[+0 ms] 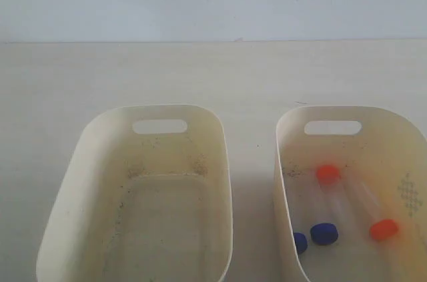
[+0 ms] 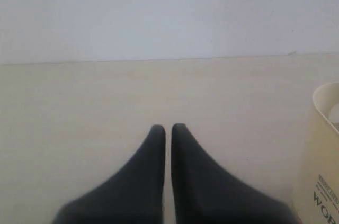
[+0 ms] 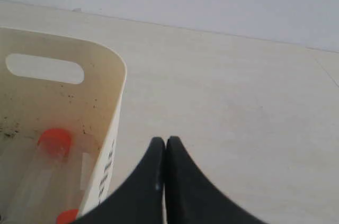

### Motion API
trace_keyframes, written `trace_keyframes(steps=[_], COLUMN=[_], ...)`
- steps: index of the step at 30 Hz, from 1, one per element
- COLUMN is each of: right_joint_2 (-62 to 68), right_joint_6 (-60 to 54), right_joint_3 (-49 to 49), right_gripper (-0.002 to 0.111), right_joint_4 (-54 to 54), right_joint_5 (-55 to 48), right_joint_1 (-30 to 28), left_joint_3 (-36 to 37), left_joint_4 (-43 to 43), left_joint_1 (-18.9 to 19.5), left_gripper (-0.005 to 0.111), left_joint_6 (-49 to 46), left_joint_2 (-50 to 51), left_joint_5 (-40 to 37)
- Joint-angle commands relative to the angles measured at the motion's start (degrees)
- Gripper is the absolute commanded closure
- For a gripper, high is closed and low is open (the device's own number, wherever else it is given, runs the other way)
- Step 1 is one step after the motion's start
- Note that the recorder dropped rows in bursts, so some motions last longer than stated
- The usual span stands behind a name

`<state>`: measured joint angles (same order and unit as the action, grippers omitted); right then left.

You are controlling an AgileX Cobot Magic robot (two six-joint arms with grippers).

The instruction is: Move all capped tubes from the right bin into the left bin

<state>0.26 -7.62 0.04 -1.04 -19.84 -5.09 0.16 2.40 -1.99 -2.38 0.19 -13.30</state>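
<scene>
Right wrist view: the right gripper is seen closed on nothing above the table, just outside the wall of the right bin, within which two orange-red caps are made out. In the left wrist view the left gripper is likewise found pressed together and empty above the table. In the exterior view four capped tubes are counted lying in the right bin, two with blue caps nearest and two with orange-red caps beyond, and the left bin is set beside it, apart.
</scene>
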Motion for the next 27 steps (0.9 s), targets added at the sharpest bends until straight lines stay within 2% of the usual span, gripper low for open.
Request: trace_keyframes(steps=[1,12,19,27], right_joint_2=[-0.3,-0.3,-0.3,-0.3], right_joint_6=[-0.4,-0.4,-0.4,-0.6], right_joint_3=[0.0,0.0,0.0,0.0], right_gripper=[0.108,0.108,0.108,0.108], right_joint_4=[0.3,0.3,0.3,0.3], right_joint_5=[0.2,0.2,8.0,10.3], right_joint_1=[-0.4,-0.4,-0.4,-0.4], left_joint_3=[-0.2,-0.2,-0.2,-0.2], left_joint_4=[-0.1,-0.1,-0.1,-0.1], left_joint_1=[0.0,0.0,0.0,0.0], left_gripper=[0.102,0.102,0.102,0.102], left_joint_6=[0.4,0.4,0.4,0.4], left_joint_2=[-0.2,-0.2,-0.2,-0.2], left_joint_5=[0.2,0.2,0.2,0.2])
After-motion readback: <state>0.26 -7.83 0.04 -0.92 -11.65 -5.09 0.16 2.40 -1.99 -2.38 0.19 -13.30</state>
